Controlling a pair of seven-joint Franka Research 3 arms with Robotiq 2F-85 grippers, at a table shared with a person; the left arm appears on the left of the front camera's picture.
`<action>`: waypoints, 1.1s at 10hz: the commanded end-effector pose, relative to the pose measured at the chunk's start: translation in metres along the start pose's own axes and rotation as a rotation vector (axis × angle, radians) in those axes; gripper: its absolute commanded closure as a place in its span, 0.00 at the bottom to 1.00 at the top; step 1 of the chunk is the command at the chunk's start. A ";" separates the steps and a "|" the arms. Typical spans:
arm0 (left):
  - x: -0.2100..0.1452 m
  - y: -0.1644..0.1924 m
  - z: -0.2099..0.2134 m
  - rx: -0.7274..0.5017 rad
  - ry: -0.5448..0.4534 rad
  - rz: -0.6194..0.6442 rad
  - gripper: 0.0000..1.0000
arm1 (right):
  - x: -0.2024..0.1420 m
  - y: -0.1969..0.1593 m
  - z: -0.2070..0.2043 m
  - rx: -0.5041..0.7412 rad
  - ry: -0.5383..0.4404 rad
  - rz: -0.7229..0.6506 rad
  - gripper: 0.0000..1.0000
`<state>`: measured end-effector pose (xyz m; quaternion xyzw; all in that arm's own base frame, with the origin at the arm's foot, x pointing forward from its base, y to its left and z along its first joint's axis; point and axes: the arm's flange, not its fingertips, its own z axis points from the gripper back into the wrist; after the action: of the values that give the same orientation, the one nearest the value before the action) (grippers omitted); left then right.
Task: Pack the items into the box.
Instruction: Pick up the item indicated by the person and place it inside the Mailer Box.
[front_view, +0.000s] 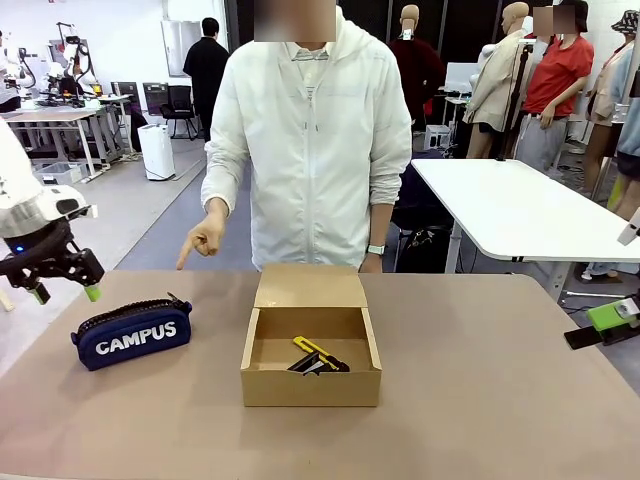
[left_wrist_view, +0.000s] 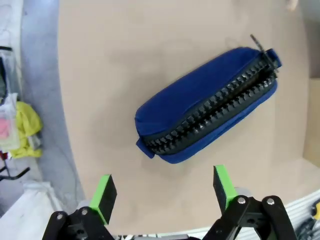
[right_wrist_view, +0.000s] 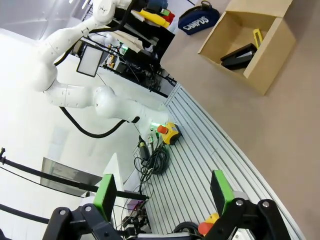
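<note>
Navy pouch (front_view: 132, 335) lies just beneath the left claw (front_view: 66, 294), which hangs released, grasping nothing.

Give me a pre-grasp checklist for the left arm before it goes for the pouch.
1. Left gripper open, above the pencil pouch: ok.
2. Pouch unzipped, lying free on the table, nothing on it: ok.
3. Fingers lined up across the pouch's short side: not ok. In the left wrist view it lies diagonally to them.
4. Person's pointing hand apart from the pouch: ok, but watch it.
5. Cardboard box open, flap folded back: ok.
6. Room for the pouch beside the utility knife and stapler: cannot tell.
</note>
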<state>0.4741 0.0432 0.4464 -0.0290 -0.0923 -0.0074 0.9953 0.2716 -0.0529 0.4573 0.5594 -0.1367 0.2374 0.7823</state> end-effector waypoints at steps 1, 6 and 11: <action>-0.006 0.010 0.015 -0.066 -0.010 -0.007 0.00 | -0.005 0.002 0.002 -0.002 0.013 0.003 0.00; 0.017 0.006 0.000 -0.117 -0.020 -0.342 0.00 | -0.005 0.002 0.002 -0.002 0.013 0.003 0.00; 0.047 -0.025 -0.047 -0.003 0.048 -1.324 0.00 | -0.005 0.002 0.002 -0.002 0.013 0.003 0.00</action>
<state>0.5210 0.0070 0.4095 -0.0128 -0.0579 -0.4722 0.8795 0.2712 -0.0527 0.4570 0.5596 -0.1367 0.2372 0.7822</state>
